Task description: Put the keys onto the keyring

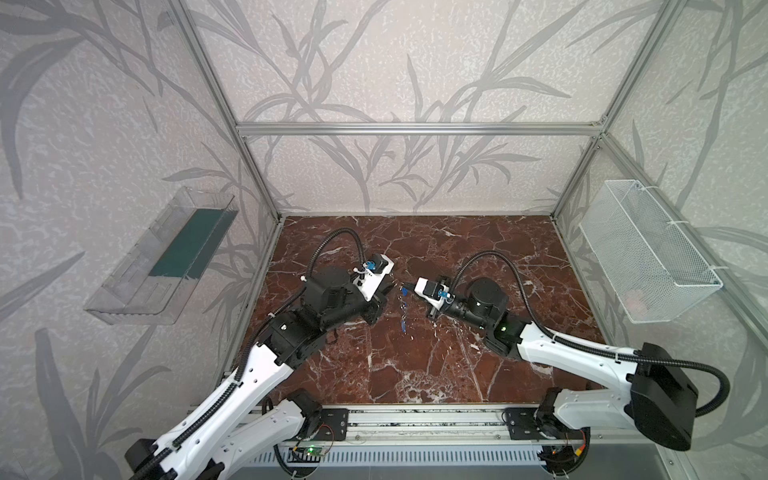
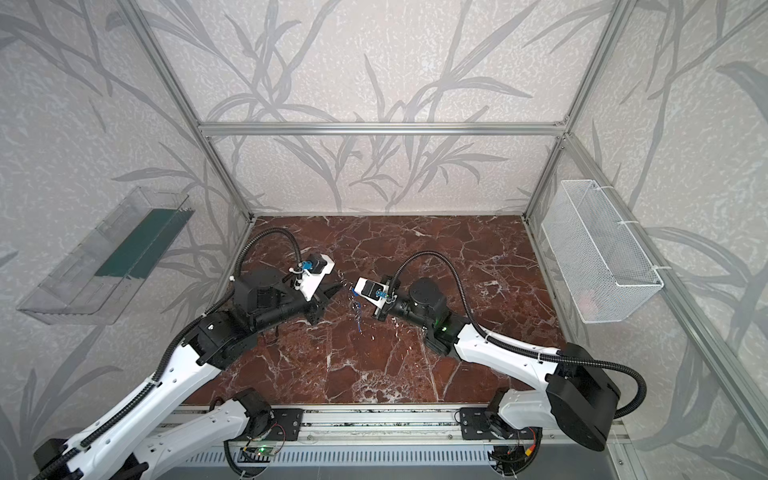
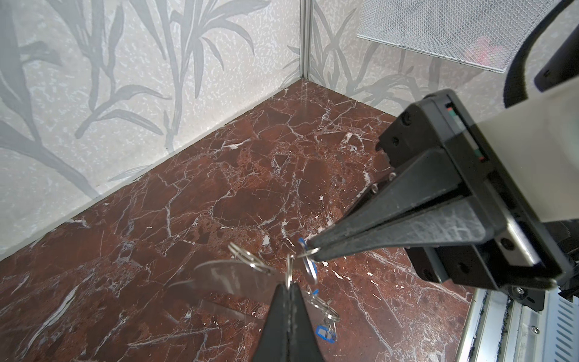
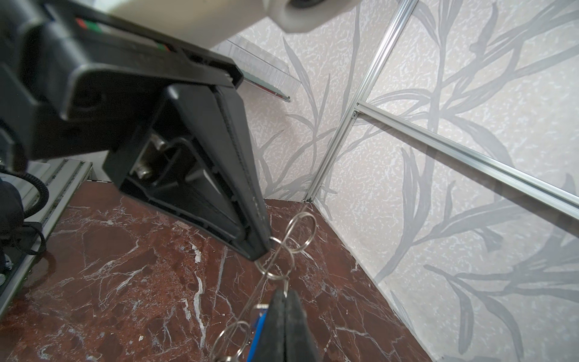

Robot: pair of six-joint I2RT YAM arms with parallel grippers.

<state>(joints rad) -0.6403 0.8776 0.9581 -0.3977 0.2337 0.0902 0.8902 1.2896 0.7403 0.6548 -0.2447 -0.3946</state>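
Rings of blue-tagged silver keys are clamped by the closed left end effector and, at its three o'clock, the closed right end effector.

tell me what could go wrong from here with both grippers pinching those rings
1. The left gripper and right gripper pinch the linked rings only at their very tips; a pull apart could slip one free.
2. The tagged keys hang loose below and could swing or snag.
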